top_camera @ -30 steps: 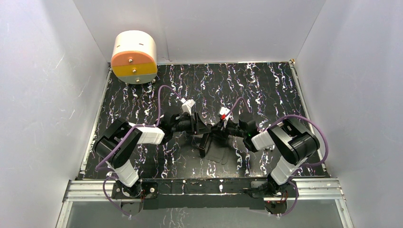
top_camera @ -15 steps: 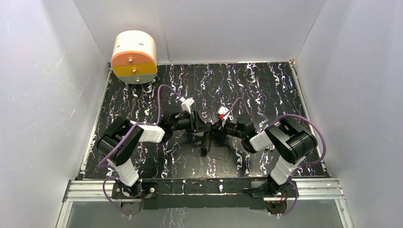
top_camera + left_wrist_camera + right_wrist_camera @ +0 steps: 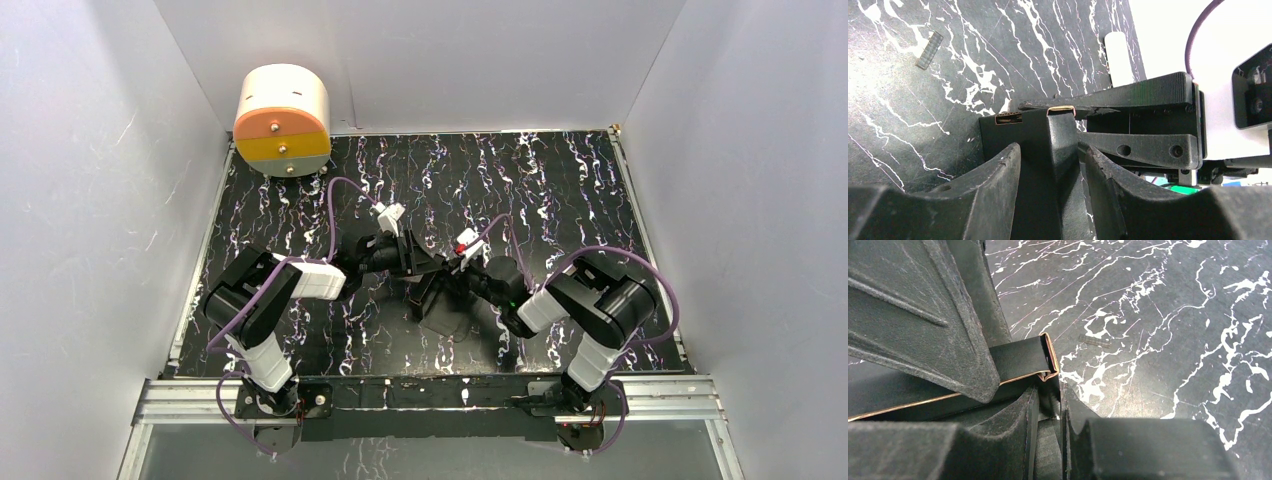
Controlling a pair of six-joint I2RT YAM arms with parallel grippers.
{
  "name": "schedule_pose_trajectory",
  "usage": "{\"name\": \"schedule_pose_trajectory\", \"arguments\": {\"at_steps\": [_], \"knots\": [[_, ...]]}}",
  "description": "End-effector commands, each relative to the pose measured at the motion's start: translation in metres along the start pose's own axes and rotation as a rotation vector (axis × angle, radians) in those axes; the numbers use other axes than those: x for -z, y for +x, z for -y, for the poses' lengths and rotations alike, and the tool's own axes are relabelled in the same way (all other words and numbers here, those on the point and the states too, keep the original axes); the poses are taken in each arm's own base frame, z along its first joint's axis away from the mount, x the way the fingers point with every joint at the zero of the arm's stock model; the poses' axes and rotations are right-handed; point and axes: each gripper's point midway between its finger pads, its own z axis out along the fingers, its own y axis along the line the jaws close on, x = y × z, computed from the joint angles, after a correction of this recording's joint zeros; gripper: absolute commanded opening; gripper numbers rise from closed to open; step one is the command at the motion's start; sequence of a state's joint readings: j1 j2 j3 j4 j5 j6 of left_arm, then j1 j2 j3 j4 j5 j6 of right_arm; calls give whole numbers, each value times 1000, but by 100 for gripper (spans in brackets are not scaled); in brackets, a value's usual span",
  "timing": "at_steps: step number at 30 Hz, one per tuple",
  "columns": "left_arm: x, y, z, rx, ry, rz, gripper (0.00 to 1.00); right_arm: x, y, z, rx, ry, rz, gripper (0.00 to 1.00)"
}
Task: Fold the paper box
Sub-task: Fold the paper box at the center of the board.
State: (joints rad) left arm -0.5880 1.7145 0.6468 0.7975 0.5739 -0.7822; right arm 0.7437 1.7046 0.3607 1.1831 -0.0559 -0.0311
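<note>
The top camera hangs high above and behind the arms, facing down on the whole table (image 3: pixel 600 180) from far off, with the arm bases at its bottom edge. The left wrist camera looks out along the left gripper (image 3: pixel 1049 150), very near, low across the tabletop. The right wrist camera looks along the right gripper (image 3: pixel 1049 396), equally near, tilted down at the surface. All three share the paper box (image 3: pixel 1018 360) at the table's middle.

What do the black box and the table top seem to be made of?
The paper box: thin matte black card, it seems; cut edges show a brown core. The table top: smooth black sheet with white marble-like veins, probably printed, faintly scratched.
</note>
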Motion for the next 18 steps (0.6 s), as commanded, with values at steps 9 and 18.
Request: {"name": "schedule_pose_trajectory", "arguments": {"at_steps": [9,18], "knots": [[11,27,49,69,180,-126,46,-1,-19,26,-128,270,140,4],[8,17,35,58,87,-89,43,0,-24,0,-62,109,193,10]]}}
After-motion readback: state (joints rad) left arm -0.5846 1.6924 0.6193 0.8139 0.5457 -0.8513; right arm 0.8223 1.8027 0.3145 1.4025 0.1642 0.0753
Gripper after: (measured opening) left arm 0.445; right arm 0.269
